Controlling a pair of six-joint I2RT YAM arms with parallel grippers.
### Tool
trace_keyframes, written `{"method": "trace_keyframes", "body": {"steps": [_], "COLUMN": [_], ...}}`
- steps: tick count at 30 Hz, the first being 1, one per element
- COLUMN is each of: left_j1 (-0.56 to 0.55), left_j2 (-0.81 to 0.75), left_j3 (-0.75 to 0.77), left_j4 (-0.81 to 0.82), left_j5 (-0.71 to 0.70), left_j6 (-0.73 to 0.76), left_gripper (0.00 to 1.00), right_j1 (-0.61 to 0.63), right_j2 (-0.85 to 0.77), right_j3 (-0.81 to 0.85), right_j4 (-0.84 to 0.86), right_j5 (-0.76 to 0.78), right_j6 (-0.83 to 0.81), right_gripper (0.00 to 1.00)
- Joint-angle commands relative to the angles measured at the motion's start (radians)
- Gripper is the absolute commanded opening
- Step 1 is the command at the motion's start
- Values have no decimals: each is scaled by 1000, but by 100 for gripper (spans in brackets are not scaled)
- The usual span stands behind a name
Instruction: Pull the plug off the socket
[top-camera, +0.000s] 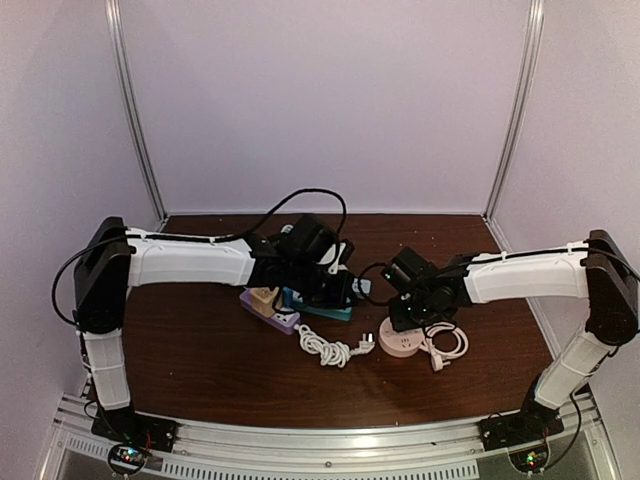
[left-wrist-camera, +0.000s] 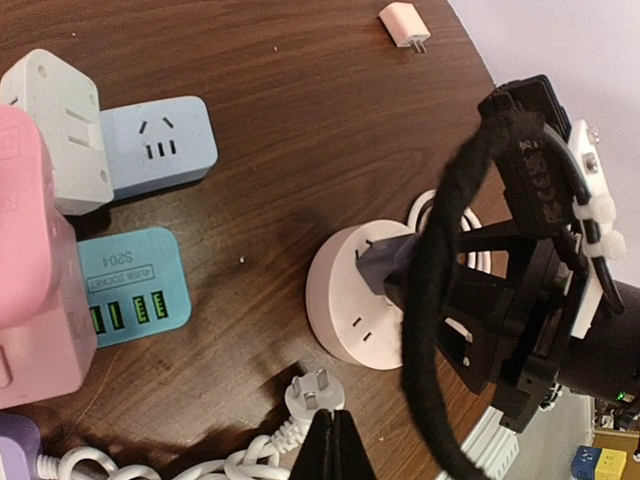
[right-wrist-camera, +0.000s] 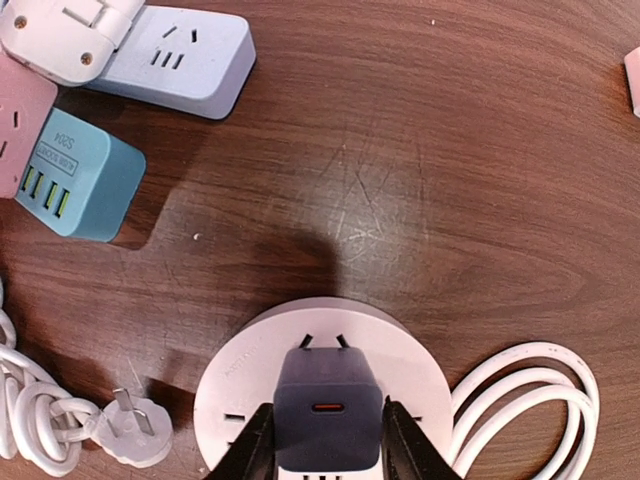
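A grey-blue cube plug (right-wrist-camera: 325, 408) stands in the face of a round pink socket (right-wrist-camera: 240, 375) on the brown table. My right gripper (right-wrist-camera: 325, 445) is closing on the plug, with one finger on each side. In the top view the right gripper (top-camera: 415, 315) sits directly over the socket (top-camera: 402, 345). My left gripper (left-wrist-camera: 335, 440) is shut and empty, hovering over a loose white three-pin plug (left-wrist-camera: 315, 392), left of the socket (left-wrist-camera: 350, 320). In the top view the left gripper (top-camera: 335, 290) is above the cluster of power strips.
A teal USB strip (right-wrist-camera: 75, 175), a light blue power strip (right-wrist-camera: 185, 50) and a pink strip (left-wrist-camera: 30, 270) lie left of the socket. A coiled white cable (top-camera: 322, 347) lies in front. The socket's own white cord (right-wrist-camera: 530, 400) loops on its right. A small pink adapter (left-wrist-camera: 405, 22) lies farther off.
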Motion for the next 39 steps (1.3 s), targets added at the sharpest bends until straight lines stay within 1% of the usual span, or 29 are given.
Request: {"method": "trace_keyframes", "body": {"steps": [1,5,7,12,16,20,24,28,33,39], "left_j1": [2,-11,-18,-30,-36,-44,-45,-51,-54,-55], "left_j2": [36,81,106,156,188,215,250,282,324,347], "left_j3": [-5,9,23,46,58,79,89,113,128,125], "left_j4": [82,115,116,126,156,159,191,196,202,157], "left_j5": [56,92,95,108,132,146,166,167,167,125], "left_j6": [-28,-42,-39,-35,-31,-21,-35,-46,-80,-101], "left_gripper": [0,0,0,0,0,0,0,0,0,0], "right_j1": [16,24,35,56,76,88,89,88,88,90], "right_j2": [19,36,38,19,20,12,-23,-22,-23,-25], "right_j3": [-9,12,19,9,5,-12,-52,-57,-66,-61], "right_j4": [25,41,47,93,105,123,178,182,186,179], "right_j5": [22,19,21,16,20,23,22,25,30,38], "right_j6": [18,24,35,84,110,145,177,191,191,150], "right_gripper": [31,17,11,5,1,0,0,0,0,0]}}
